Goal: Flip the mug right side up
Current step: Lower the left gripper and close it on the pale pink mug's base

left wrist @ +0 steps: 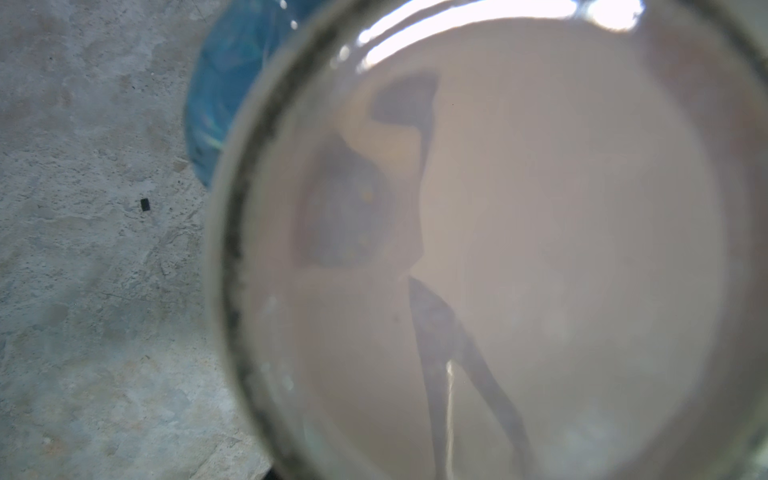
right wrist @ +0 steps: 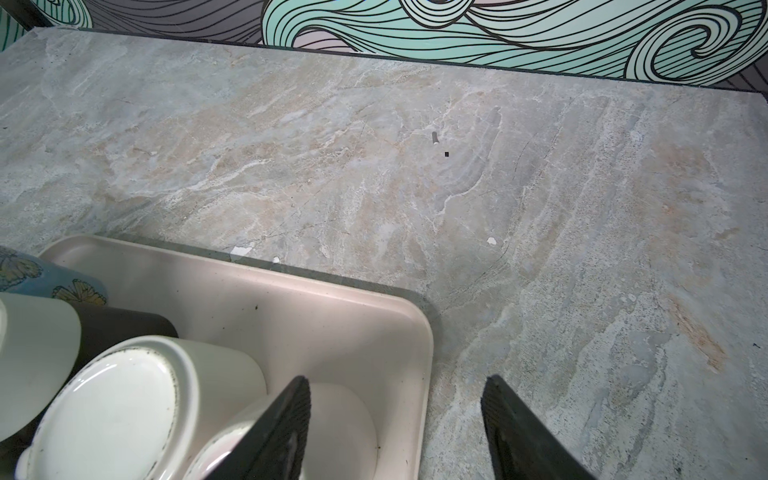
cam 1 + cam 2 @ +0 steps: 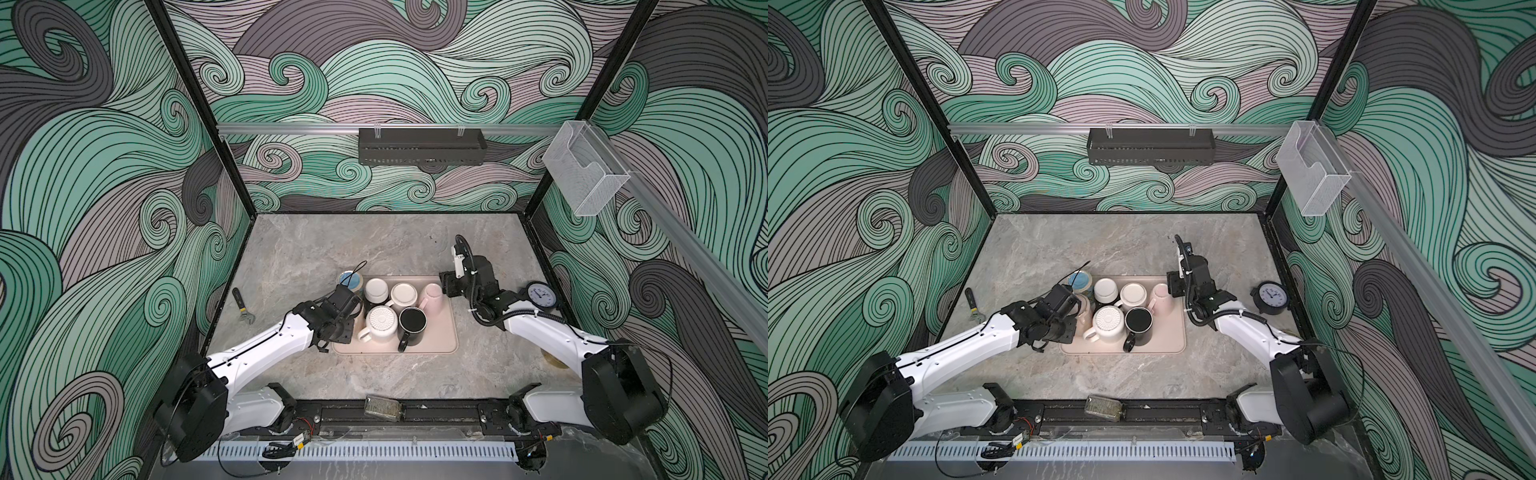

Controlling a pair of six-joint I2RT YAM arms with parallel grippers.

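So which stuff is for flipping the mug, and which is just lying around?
For the job: upside-down pale mug, left gripper over it, tray it stands on.

Just lying about: wrench, clock, small jar at the front edge, black wall basket.

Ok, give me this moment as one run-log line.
left gripper: close over inverted mug, jaws hidden | right gripper: open, empty, by tray corner | flip: not yet done
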